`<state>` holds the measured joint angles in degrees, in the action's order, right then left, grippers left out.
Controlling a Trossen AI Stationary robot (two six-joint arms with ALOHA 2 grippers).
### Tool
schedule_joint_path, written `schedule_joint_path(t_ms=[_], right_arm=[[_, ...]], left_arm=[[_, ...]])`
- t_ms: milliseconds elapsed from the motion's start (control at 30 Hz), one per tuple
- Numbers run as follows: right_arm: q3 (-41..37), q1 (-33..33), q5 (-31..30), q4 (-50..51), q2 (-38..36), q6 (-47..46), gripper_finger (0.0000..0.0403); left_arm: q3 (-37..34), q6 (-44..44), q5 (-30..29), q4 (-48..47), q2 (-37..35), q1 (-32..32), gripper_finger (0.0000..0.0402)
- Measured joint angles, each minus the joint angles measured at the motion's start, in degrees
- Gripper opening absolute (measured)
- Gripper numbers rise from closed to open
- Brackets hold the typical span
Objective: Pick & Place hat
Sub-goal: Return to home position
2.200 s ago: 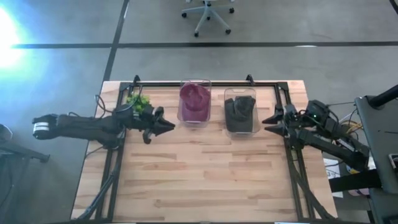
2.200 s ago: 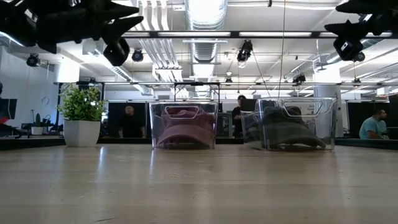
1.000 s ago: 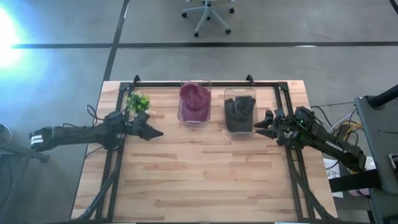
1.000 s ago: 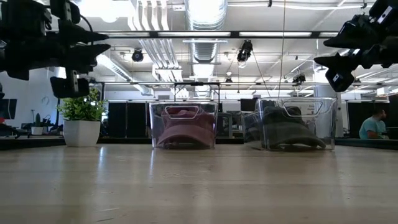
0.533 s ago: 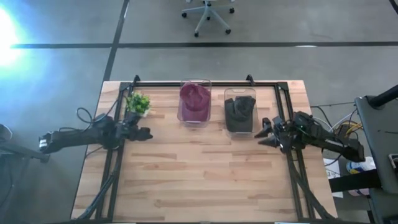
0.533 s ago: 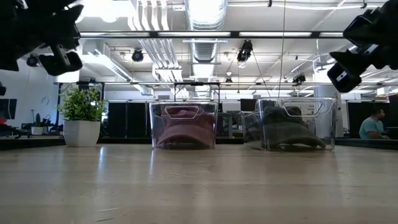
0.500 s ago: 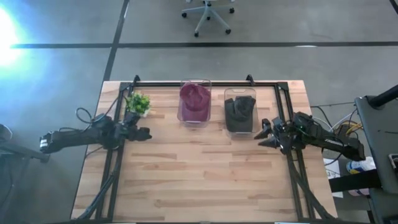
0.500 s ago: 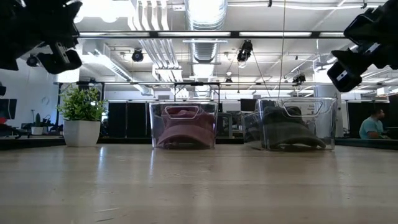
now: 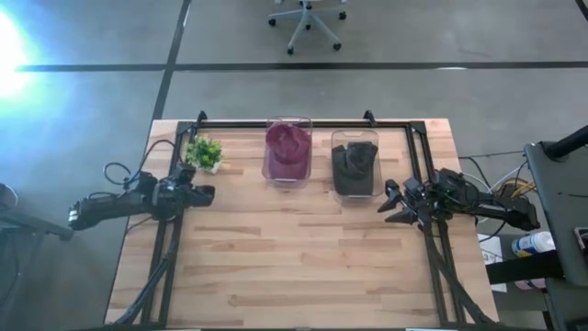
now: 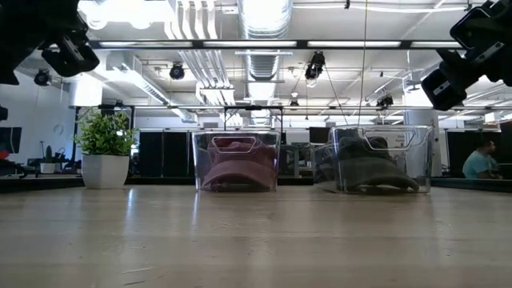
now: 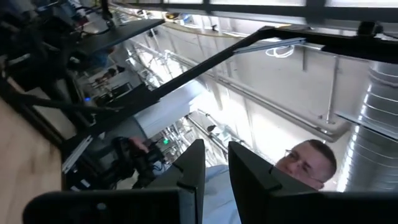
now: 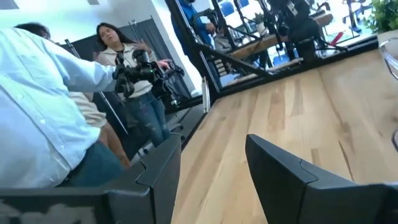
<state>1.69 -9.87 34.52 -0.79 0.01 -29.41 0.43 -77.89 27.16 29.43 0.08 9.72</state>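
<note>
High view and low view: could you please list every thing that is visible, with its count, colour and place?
Table: one, light wood, under both arms.
Left transparent bin: one, clear, far middle of table.
Red cap: one, red, inside left bin.
Right transparent bin: one, clear, beside the left one, apart from it.
Black caps: dark heap, count cannot be told, inside right bin.
Potted plant: one, green, white pot, far left of table.
Office chair: one, pale base, floor beyond table.
Person in light blue shirt: one, room beside table.
Left gripper: dark, table's left edge, near plant.
Right gripper: dark, open, table's right edge.
</note>
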Motion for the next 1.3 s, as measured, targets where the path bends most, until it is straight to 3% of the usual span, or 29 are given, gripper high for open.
schedule_joint_path(t_ms=[333, 633, 967, 1033, 1133, 1233, 1300], right_arm=[[-0.2, 0.0, 0.0, -0.7, 1.2, 0.0, 0.0178], [-0.2, 0.0, 0.0, -0.6, 1.3, 0.0, 0.0178], [-0.2, 0.0, 0.0, -0.6, 1.2, 0.0, 0.0178], [-0.2, 0.0, 0.0, -0.6, 1.2, 0.0, 0.0178], [-0.2, 0.0, 0.0, -0.6, 1.2, 0.0, 0.0178], [-0.2, 0.0, 0.0, -0.6, 1.2, 0.0, 0.0178], [-0.2, 0.0, 0.0, -0.6, 1.2, 0.0, 0.0178]], left_arm=[[0.0, -0.1, 0.0, -2.3, 0.0, -1.7, 0.0064], [-0.1, -0.1, 0.2, -2.5, 0.0, -10.8, 0.0064], [-0.1, -0.1, 0.2, -2.5, 0.0, -11.0, 0.0064], [-0.1, -0.3, 2.7, -2.5, 0.0, -10.9, 0.0064], [-0.1, 9.2, 6.7, -2.5, 0.0, -11.0, 0.0064], [-0.1, 29.7, 6.9, -3.5, 0.0, -11.0, 0.0064], [-0.1, 48.7, 4.5, -5.5, -0.1, -11.0, 0.0064]])
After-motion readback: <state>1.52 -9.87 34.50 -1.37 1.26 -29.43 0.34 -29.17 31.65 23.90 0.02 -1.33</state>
